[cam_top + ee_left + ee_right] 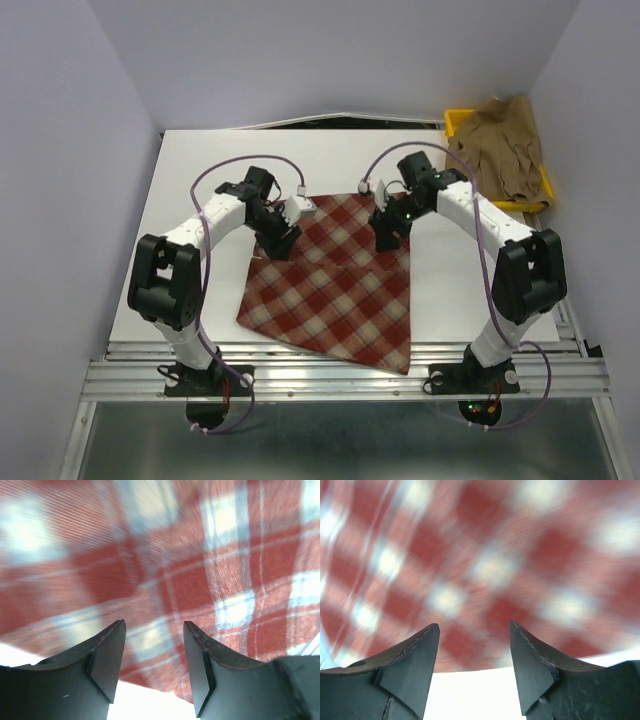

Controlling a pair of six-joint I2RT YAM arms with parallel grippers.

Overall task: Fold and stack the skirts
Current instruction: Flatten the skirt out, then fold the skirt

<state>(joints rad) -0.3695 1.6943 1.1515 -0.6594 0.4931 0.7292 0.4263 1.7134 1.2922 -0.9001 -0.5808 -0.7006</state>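
Where the red-and-cream plaid checked skirt [335,290] lies: spread flat in the middle of the white table [200,170], its far part folded down over the rest, with its widest hem running toward 6 o'clock.
Near corner: at 5 o'clock the plaid cloth laps past the table's front edge, onto the metal rail [330,380].
Left gripper [280,245]: down at the plaid skirt's 10 o'clock edge, and right over the cloth.
Left jaws: spread apart in the left wrist view, where the left gripper [153,625] has nothing between its dark fingers [107,660]; checked fabric [200,570] fills the view beyond them, and a strip of bare table [150,705] shows below.
Right gripper [386,238]: over at the skirt's 1 o'clock edge, level with its partner across the cloth.
Right jaws: wide apart too in the right wrist view, where the right gripper [474,626] grips nothing; blurred plaid [485,555] lies ahead and white tabletop [470,695] sits under the fingertips.
Contact: from these views I cannot tell whether either set of fingertips touches the fabric.
Plain tan-brown skirt [500,140]: crumpled in a heap at the table's 1 o'clock corner, well apart from the plaid one.
Yellow plastic tray [458,122]: holds that tan heap, which spills over the tray's far side.
Stack: none yet, the plaid skirt only partly folded.
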